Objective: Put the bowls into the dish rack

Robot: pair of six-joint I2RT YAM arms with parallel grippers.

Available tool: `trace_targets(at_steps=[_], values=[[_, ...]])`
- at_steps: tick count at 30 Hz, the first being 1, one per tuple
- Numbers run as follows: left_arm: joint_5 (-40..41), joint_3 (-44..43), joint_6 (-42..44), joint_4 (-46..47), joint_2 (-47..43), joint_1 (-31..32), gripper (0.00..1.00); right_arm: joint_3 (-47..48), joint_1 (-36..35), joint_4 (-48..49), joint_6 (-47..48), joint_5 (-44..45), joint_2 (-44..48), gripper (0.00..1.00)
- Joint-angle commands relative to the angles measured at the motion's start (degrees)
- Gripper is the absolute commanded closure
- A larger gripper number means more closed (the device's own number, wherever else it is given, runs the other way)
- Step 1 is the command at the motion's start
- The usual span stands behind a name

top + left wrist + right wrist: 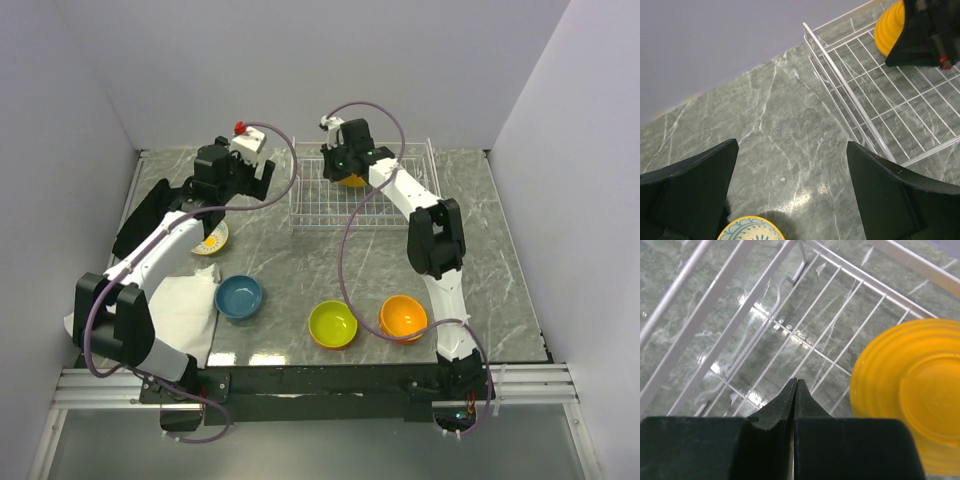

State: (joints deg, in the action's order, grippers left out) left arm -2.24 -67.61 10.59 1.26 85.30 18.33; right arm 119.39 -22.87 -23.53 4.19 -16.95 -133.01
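Observation:
The wire dish rack [385,200] stands at the back middle. One orange bowl [352,181] is in it, showing its ribbed underside in the right wrist view [912,390] and in the left wrist view [890,30]. My right gripper [345,165] is shut and empty above the rack floor, just left of that bowl [794,382]. My left gripper [228,185] is open and empty [792,145] above bare table left of the rack [865,105]. The white patterned bowl [212,240] lies just below it [751,229]. The teal bowl [240,296], a lime green bowl [333,324] and the second orange bowl [404,317] sit near the front. The other lime green bowl is not in view.
A white cloth [185,310] lies at the front left, under the left arm and touching the teal bowl. Grey walls close in the table on three sides. The right gripper's black body [927,30] sits against the orange bowl in the rack.

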Motion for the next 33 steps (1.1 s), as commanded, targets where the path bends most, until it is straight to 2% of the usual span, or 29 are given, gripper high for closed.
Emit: trace_targets(at_steps=[1, 6, 17, 33], values=[[0.2, 0.5, -1.3, 1.6, -3.9, -0.7, 0.03, 4.0, -1.3, 2.6, 0.7, 7.3, 0.2, 1.0], [-0.5, 0.8, -1.9, 2.0, -4.0, -0.9, 0.03, 2.3, -1.3, 3.0, 1.8, 14.3, 0.6, 1.0], [-1.9, -0.3, -3.0, 3.3, -2.2, -0.9, 0.03, -0.5, 0.4, 3.4, 3.1, 21.3, 0.6, 1.0], [-3.6, -1.3, -4.3, 4.4, 0.6, -0.9, 0.03, -2.5, 4.6, 3.8, 3.8, 23.4, 2.3, 1.0]])
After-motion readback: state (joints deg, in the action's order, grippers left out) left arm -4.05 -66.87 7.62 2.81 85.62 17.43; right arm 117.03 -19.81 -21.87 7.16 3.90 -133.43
